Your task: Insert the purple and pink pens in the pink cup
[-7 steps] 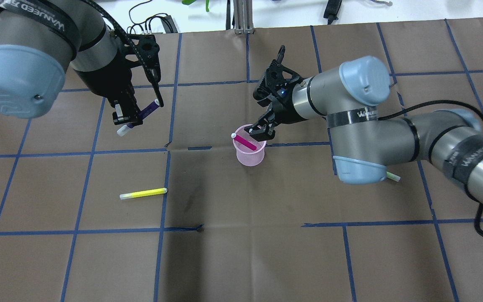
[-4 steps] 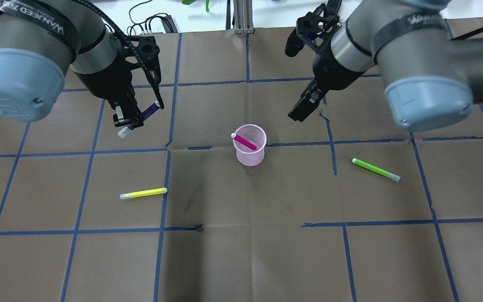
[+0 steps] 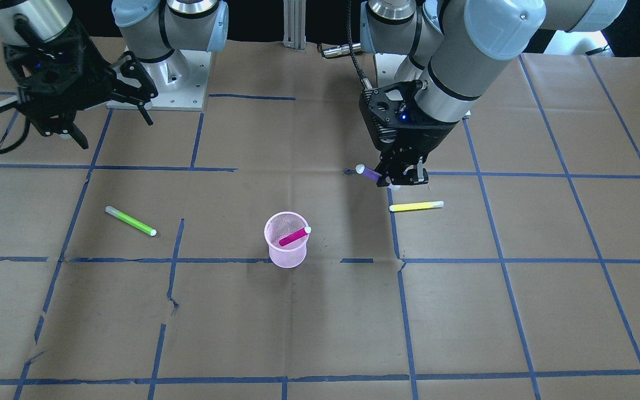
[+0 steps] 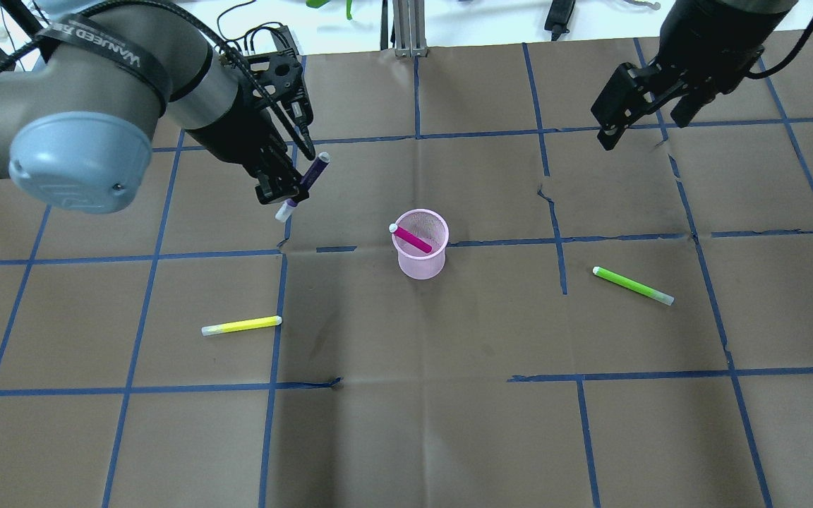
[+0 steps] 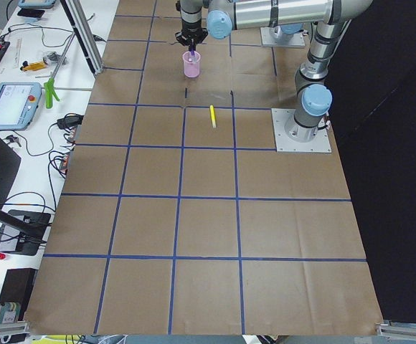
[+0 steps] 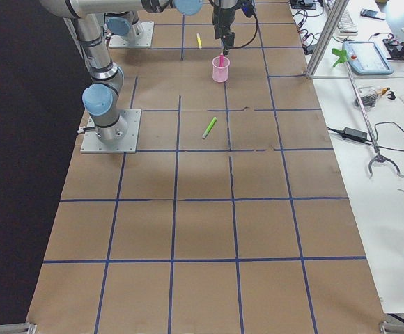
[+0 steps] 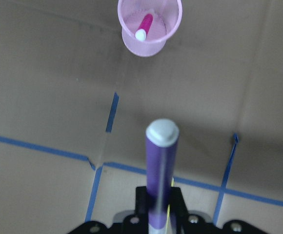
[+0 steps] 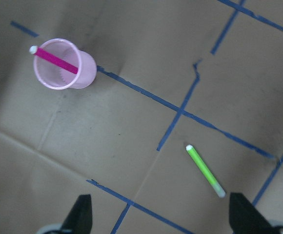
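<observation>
The pink mesh cup (image 4: 419, 262) stands mid-table with the pink pen (image 4: 413, 240) leaning inside it. My left gripper (image 4: 281, 190) is shut on the purple pen (image 4: 313, 171) and holds it tilted above the table, left of the cup. The left wrist view shows the purple pen (image 7: 161, 165) lengthwise, with the cup (image 7: 131, 44) ahead of it. My right gripper (image 4: 650, 113) is open and empty, high at the far right. The right wrist view shows the cup (image 8: 85, 68) and its pink pen (image 8: 56, 58) far below.
A yellow pen (image 4: 241, 325) lies on the table at the front left. A green pen (image 4: 632, 285) lies to the right of the cup. The brown table cover (image 4: 406, 423) has blue tape lines.
My right gripper has left the pink pen in the cup and pulled away up and to the far right. My left gripper has carried the purple pen rightward, closer to the cup.
</observation>
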